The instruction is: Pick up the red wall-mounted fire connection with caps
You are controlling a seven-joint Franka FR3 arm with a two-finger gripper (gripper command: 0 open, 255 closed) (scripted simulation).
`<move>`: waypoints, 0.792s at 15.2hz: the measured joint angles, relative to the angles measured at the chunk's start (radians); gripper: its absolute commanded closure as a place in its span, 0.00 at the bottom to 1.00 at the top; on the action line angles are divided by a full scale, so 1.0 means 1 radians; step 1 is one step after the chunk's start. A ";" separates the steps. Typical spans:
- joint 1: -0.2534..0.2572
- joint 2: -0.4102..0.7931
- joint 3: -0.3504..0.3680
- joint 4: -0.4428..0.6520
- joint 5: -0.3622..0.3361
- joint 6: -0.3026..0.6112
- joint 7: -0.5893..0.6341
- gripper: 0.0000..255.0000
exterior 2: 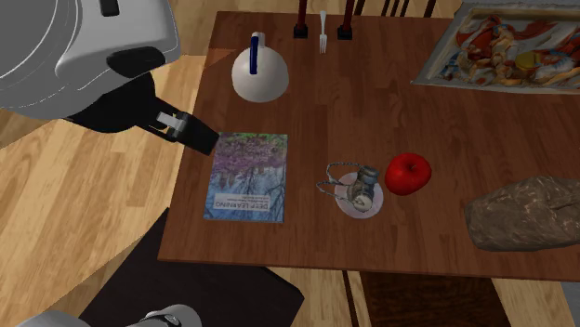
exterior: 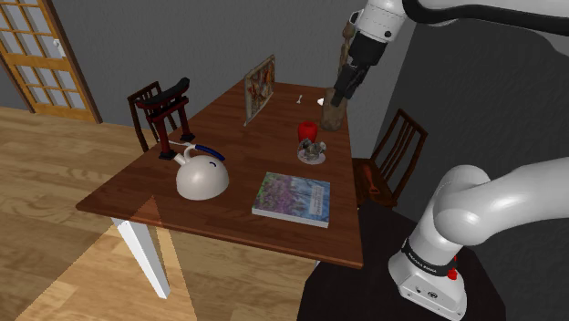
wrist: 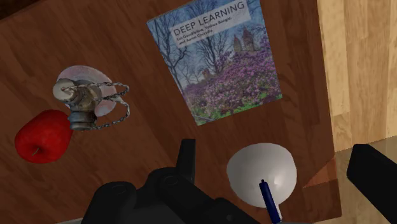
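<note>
A: Loc. of fire connection [exterior 2: 358, 190]?
B: On bench [exterior 2: 372, 93]. Grey fitting w/ chains, on a pale disc, just beside apple [exterior 2: 409, 173], at its 9 o'clock (second exterior view).
A: End effector [exterior: 342, 94]?
B: Wide, holding nothing, above bench.

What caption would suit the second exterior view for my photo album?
Robot gripper hovers near a book; a grey chained fitting sits beside a red apple.

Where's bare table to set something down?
Widest: mid table, bordered by kettle, picture, apple and book. Also the edge strip by book and fire connection. Crowded: fire connection close beside apple, rock just beyond.
</note>
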 measured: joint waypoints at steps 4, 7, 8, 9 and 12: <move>-0.010 0.022 -0.022 -0.039 -0.009 0.059 -0.022 0.00; -0.025 0.069 -0.058 -0.075 -0.021 0.140 -0.057 0.00; -0.030 0.091 -0.071 -0.078 -0.025 0.165 -0.069 0.00; -0.035 0.106 -0.084 -0.092 -0.029 0.194 -0.081 0.00; -0.049 0.165 -0.123 -0.122 -0.037 0.281 -0.120 0.00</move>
